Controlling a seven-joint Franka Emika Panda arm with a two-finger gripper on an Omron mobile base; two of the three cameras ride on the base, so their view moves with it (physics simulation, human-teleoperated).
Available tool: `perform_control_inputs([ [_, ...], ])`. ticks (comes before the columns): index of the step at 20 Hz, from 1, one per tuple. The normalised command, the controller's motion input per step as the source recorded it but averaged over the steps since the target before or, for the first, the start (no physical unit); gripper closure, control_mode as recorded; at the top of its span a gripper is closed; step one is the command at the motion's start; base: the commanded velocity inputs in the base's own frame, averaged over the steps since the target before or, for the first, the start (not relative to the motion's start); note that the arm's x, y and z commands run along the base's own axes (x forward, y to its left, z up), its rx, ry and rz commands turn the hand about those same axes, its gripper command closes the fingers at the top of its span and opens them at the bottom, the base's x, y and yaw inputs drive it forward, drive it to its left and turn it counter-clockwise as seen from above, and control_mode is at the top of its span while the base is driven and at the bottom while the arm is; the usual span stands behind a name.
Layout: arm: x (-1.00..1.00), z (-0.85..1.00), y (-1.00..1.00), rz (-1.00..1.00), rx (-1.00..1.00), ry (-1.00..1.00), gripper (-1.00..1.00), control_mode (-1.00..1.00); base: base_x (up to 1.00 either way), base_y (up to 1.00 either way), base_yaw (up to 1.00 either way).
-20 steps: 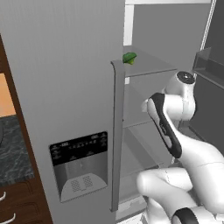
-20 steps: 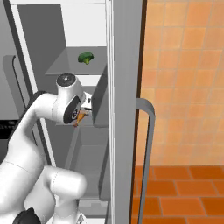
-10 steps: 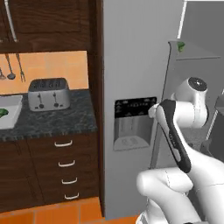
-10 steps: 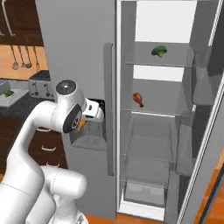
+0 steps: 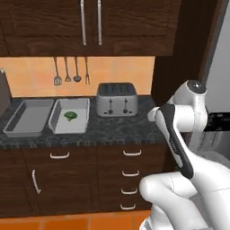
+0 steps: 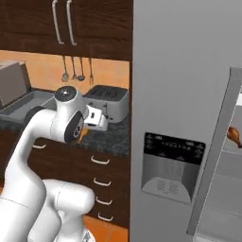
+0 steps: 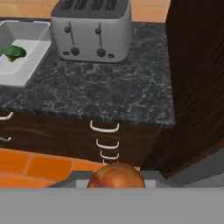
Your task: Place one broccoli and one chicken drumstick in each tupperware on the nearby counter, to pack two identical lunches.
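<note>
Two grey tupperware trays sit side by side toward the counter's [image 5: 112,130] left end: we see the left tupperware [image 5: 28,117] bare and the right tupperware [image 5: 69,115] holding one broccoli [image 5: 69,116]. Right of them stands the toaster [image 5: 117,99]. Our gripper [image 7: 116,175] is clamped shut on an orange-brown chicken drumstick [image 7: 116,175], off the counter's front edge above the drawers [image 7: 105,142]. Another drumstick [image 6: 233,134] lies on a fridge shelf.

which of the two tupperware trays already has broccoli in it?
The tupperware nearer the toaster; broccoli lies inside. The left tray holds nothing.

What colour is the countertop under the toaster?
Dark grey-black marbled stone counter, clearest in the hand view.
</note>
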Motion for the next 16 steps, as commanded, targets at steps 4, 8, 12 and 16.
perform_control_inputs([
  [4, 0.00, 0.00, 0.00, 0.00, 0.00, 0.00, 1.00, 1.00, 1.00, 1.00, -0.11],
  [8, 0.00, 0.00, 0.00, 0.00, 0.00, 0.00, 1.00, 1.00, 0.88, 1.00, -0.39],
  [12, 0.00, 0.00, 0.00, 0.00, 0.00, 0.00, 1.00, 1.00, 0.30, 1.00, -0.36],
  [16, 0.21, -0.34, 0.21, -0.03, 0.00, 0.01, 1.00, -1.00, -0.02, 0.50, -0.10],
])
